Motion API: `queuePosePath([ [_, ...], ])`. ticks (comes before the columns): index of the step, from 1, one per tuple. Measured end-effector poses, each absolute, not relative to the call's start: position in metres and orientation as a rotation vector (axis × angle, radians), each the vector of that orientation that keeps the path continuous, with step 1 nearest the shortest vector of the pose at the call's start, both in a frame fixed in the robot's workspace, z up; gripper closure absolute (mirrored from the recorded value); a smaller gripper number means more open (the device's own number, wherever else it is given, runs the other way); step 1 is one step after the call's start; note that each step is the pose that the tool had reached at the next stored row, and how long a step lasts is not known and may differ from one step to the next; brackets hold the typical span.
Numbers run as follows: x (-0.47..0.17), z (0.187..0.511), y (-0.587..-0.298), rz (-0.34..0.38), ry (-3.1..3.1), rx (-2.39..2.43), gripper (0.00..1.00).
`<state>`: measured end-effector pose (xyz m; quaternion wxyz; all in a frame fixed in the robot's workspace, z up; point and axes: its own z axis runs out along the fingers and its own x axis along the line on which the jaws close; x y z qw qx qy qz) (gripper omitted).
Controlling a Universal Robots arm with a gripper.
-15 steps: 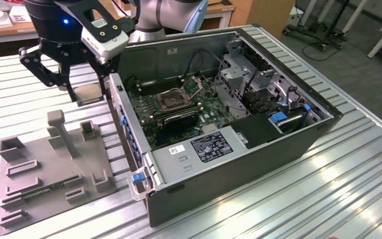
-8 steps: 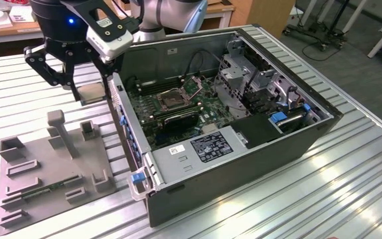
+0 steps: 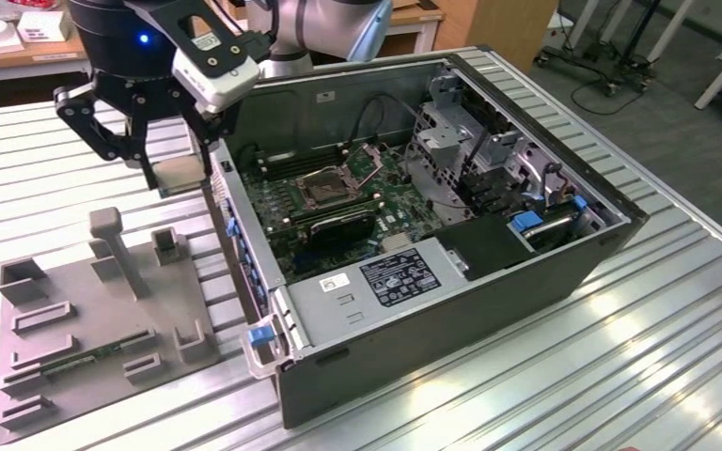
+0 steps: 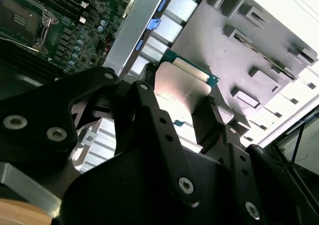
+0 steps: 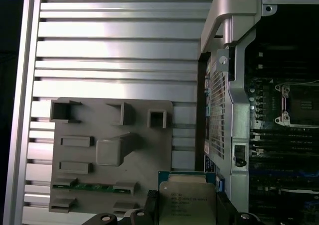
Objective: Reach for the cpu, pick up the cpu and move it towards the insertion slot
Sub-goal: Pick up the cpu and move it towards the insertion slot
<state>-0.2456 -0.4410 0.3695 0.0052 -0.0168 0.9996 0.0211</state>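
In the exterior view, your gripper (image 3: 173, 169) hangs above the slatted table (image 3: 662, 319), between the grey fixture plate (image 3: 98, 348) and the open computer case (image 3: 462, 282). The jaws are clenched on the cpu (image 3: 177, 173), which is lifted clear of the plate and sits just beside the case's near wall. The insertion slot (image 3: 327, 185) lies inside the case on the green motherboard (image 3: 380, 202), towards the exterior view's right of the cpu (silver frame, dark centre, nothing in it).

In the second wrist view, you see the cpu (image 4: 182, 85) pinched at two opposite sides between the black fingers (image 4: 149, 105), its pale metal top facing the camera and its green edge showing at the far end. The fixture plate (image 4: 234, 60) lies beyond it, and the insertion slot (image 4: 22, 21) sits in the motherboard at the corner.

In the first wrist view, the cpu (image 5: 187, 197) is held over the table beside the fixture plate (image 5: 109, 150), with the case wall (image 5: 222, 110) alongside and the insertion slot (image 5: 301, 105) past that wall.
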Motion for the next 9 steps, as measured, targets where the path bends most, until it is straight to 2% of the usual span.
queuePosePath([
  [9, -0.2391, 0.3695, -0.4409, 0.066, 3.13, -0.053, 0.46],
])
